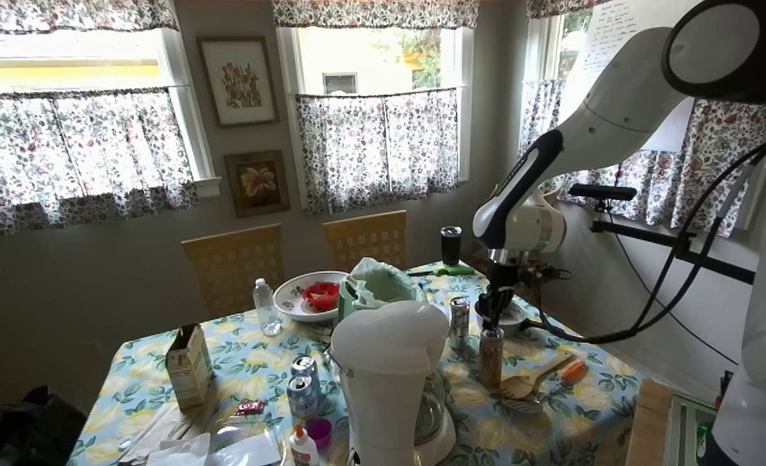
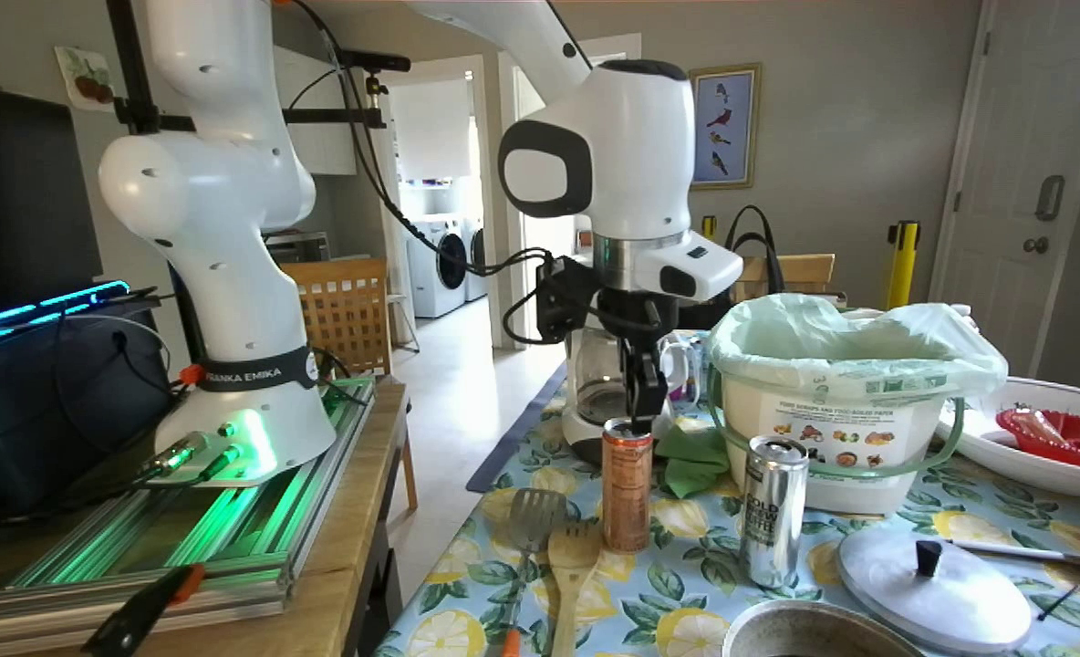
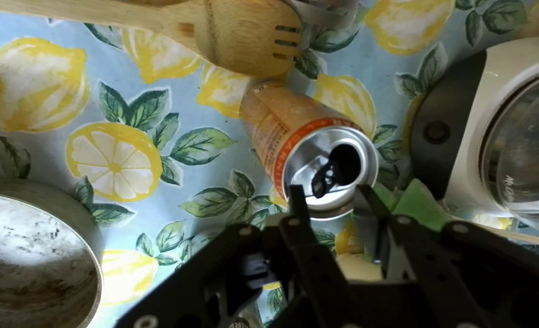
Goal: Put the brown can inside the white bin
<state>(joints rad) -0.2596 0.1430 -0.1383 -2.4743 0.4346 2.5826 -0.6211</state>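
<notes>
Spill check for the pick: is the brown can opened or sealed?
Opened: in the wrist view, the brown can has a dark mouth hole beside its black tab. Full or empty: cannot tell.

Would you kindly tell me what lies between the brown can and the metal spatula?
In an exterior view, the head of the wooden utensil lies between the brown can and the metal spatula; contact with either is unclear.
</notes>
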